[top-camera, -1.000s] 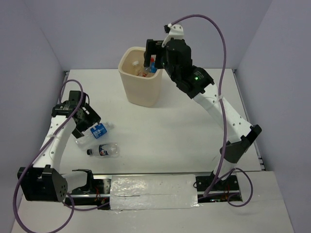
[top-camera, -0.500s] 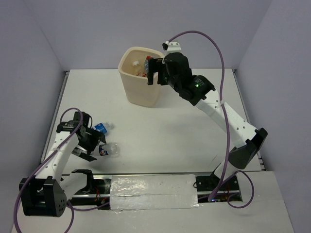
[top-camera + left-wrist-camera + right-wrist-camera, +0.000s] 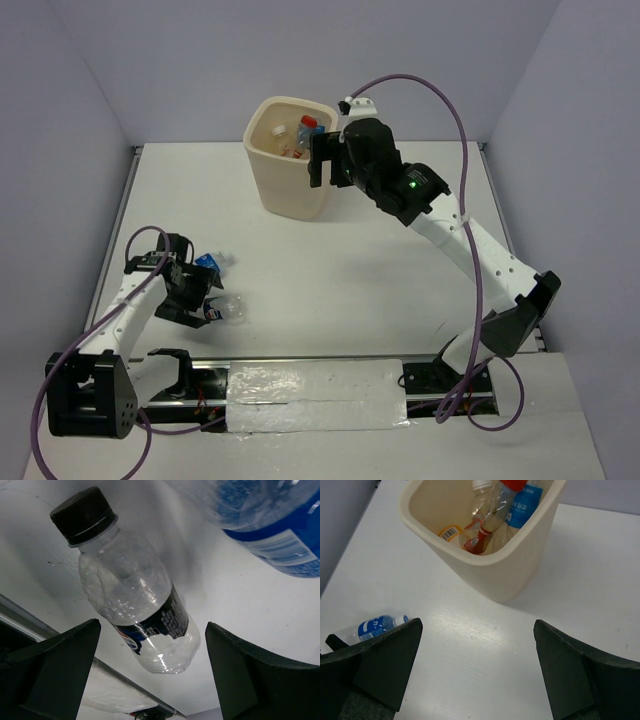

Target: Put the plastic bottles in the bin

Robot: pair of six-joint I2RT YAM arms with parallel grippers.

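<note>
Cream-coloured and tall, the bin [image 3: 290,195] stood at the back of the surface [image 3: 380,270] and already had a few bottles [image 3: 492,515] inside, one red-capped and one with a blue label; I could not count them all. Two more lay out near the left edge: a blue bottle [image 3: 204,265] and, just beside it, a black-capped bottle [image 3: 135,600]. So the job looked mostly done, with those two left. The left end effector [image 3: 152,625] hung spread wide over the black-capped bottle, a finger on each side, not touching it. The right end effector [image 3: 322,160] was spread wide too and held nothing. A second before, it was over the bin's mouth; now it had pulled back beside the bin. The left one had been by the blue bottle and had come nearer the front.
</note>
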